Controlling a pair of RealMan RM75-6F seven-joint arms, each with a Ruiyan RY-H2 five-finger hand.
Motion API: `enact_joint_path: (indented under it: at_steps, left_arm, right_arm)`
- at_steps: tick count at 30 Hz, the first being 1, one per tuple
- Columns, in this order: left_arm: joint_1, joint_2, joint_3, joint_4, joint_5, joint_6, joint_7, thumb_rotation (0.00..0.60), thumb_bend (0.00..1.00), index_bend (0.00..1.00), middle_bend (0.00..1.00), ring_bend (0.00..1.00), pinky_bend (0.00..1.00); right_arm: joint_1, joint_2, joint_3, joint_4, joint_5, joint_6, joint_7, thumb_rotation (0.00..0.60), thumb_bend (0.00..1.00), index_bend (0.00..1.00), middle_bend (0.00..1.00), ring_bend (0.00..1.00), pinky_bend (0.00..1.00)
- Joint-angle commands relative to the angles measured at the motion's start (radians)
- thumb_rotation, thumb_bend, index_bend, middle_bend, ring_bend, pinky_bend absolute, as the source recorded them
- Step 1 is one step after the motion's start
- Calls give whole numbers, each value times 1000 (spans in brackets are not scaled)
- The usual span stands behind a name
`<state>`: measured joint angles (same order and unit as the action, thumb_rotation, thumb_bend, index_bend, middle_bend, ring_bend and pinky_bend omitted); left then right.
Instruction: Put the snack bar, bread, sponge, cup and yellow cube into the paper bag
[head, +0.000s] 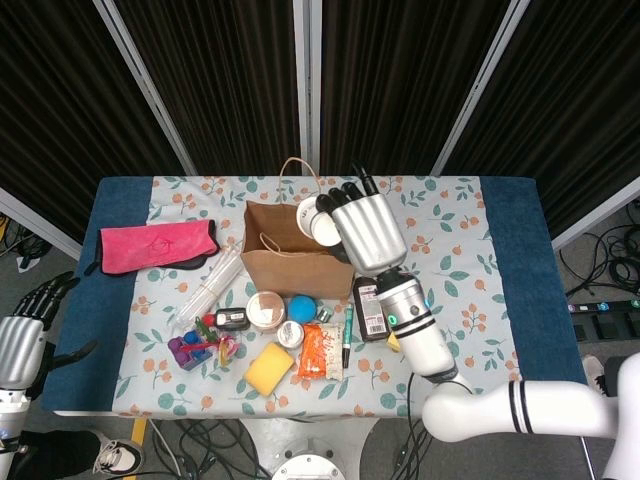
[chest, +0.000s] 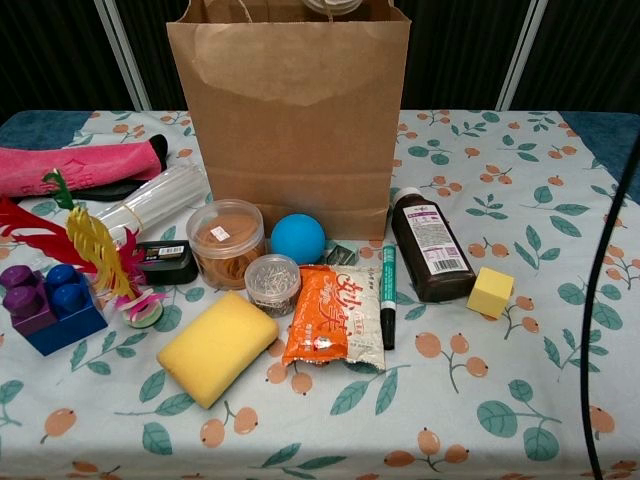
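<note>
My right hand (head: 365, 232) holds the cup (head: 318, 220) over the paper bag (head: 297, 247) near the table's middle. Judging it light, crushable: grip sides softly. Left hand (head: 20, 340) open, idle.

Table (head: 500, 290) with floral cloth, loaded with mixed items.
Resting on it: upright paper bag (chest: 290, 120), sponge (chest: 217, 347), yellow cube (chest: 490, 292), dark bottle (chest: 430, 258), green marker (chest: 388, 296), blue ball (chest: 298, 239), pink cloth (head: 157, 245).
</note>
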<state>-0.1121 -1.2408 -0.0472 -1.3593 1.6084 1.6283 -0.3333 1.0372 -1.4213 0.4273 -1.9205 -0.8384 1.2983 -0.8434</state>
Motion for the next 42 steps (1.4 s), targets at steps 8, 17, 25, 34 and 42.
enact_joint_path:
  at_steps: [8, 17, 25, 34, 42]
  left_arm:
    - [-1, -3, 0, 9, -4, -6, -12, 600, 157, 201, 230, 177, 222]
    - [3, 3, 4, 5, 1, -1, -10, 600, 157, 201, 230, 177, 222]
    - [-3, 3, 7, -6, 8, -7, 0, 600, 157, 201, 230, 177, 222]
    - [-11, -5, 10, -17, 18, -13, 16, 600, 157, 201, 230, 177, 222]
    - [-7, -12, 19, -28, 25, -12, 37, 600, 157, 201, 230, 177, 221]
  right_arm:
    - [27, 13, -2, -31, 88, -45, 0, 600, 0, 368, 372, 175, 14]
    - [20, 39, 0, -44, 63, -20, 44, 600, 0, 253, 289, 100, 0]
    - [-52, 126, 3, -140, -76, 73, 107, 600, 0, 251, 290, 101, 0]
    - [-314, 376, -180, -227, -273, 106, 266, 600, 0, 249, 311, 111, 0]
    - [-492, 399, -391, -128, -498, 60, 492, 600, 0, 249, 318, 112, 0]
